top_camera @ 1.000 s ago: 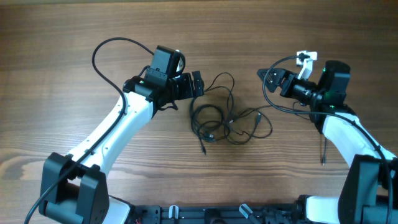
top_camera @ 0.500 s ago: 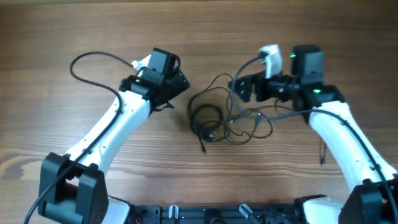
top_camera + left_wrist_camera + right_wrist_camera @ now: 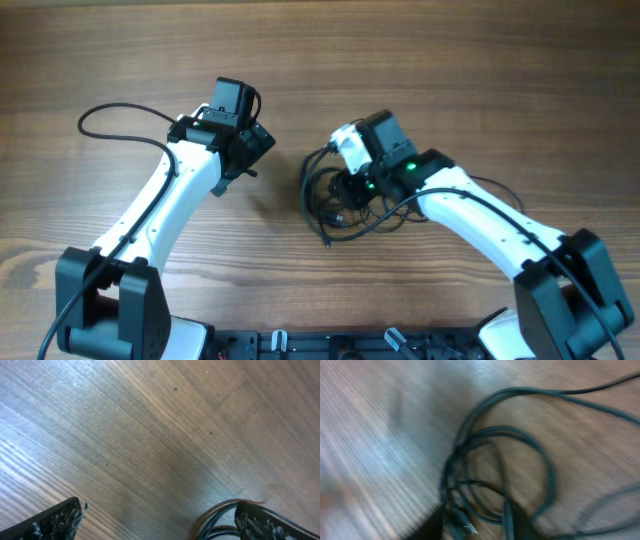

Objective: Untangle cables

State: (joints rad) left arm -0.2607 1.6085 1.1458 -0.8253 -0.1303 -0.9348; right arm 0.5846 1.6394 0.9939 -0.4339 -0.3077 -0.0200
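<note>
Black, thin, tangled cables (image 3: 322, 212) lie mid-frame beneath the right gripper (image 3: 345, 190), whose grip I cannot tell; the left gripper (image 3: 256, 144), upper left, is spread wide.

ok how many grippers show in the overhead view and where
2. The left gripper is left of the cables, jaws open, apart from them. The right gripper is above the tangle; its fingertips are hidden from above.
</note>
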